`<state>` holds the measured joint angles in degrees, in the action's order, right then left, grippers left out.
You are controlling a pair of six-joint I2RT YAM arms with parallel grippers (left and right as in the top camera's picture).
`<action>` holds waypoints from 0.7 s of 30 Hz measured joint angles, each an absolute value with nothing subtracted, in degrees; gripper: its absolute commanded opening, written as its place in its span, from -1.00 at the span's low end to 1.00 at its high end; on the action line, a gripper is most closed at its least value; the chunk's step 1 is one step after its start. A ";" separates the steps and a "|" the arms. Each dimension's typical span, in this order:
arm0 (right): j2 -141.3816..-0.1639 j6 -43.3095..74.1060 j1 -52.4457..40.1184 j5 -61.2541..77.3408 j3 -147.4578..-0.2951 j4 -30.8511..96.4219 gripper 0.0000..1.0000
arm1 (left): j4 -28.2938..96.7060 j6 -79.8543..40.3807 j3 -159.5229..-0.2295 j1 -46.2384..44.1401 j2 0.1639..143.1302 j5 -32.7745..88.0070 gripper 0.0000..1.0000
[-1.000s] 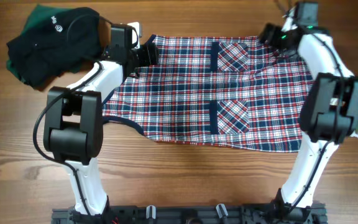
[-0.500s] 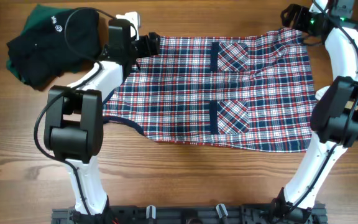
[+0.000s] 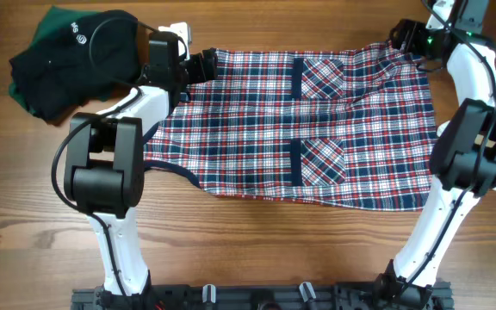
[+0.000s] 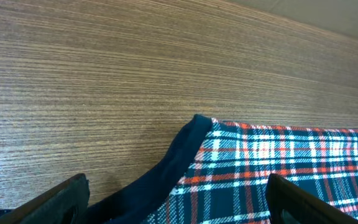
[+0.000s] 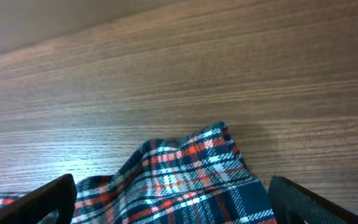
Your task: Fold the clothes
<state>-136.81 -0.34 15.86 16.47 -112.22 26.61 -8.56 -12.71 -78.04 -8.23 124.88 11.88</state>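
Claws first: the left claw (image 4: 179, 202) stands spread wide and grips nothing. Its two fingers (image 4: 48, 202) sit either side of the navy-trimmed shoulder corner of the plaid vest (image 4: 272, 162), which lies flat on the table (image 4: 104, 62) just ahead. The right claw (image 5: 173, 202) is likewise spread and empty, set low before a rumpled hem corner of the same vest.

From above, the vest lies spread across the middle of the table, both pockets (image 3: 321, 77) facing up, with one claw at each far corner. That pairing looks deliberate. I judge the claws are lined up to pinch both far corners together and draw the far edge toward the near one for a first fold.

A dark green garment (image 3: 58, 69) sits bunched at the far left, beside the left claw, apparently set aside. The black item on top of it bears a small white printed mark (image 3: 77, 33), too small to read. No label or writing shows on the vest.
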 measured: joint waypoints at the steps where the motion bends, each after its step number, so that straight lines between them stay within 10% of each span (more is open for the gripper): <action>1: -137.19 -0.34 15.86 16.47 -112.25 26.41 0.99 | -8.56 -12.71 -78.04 -8.23 124.88 11.88 0.81; 13: -141.71 -1.78 15.86 16.47 -112.25 21.82 0.99 | -7.40 -12.71 -78.04 -8.23 124.88 11.86 0.43; 21: -142.71 -2.28 15.86 16.47 -112.27 19.18 0.66 | -8.51 -12.67 -78.04 -8.23 124.88 11.90 -0.28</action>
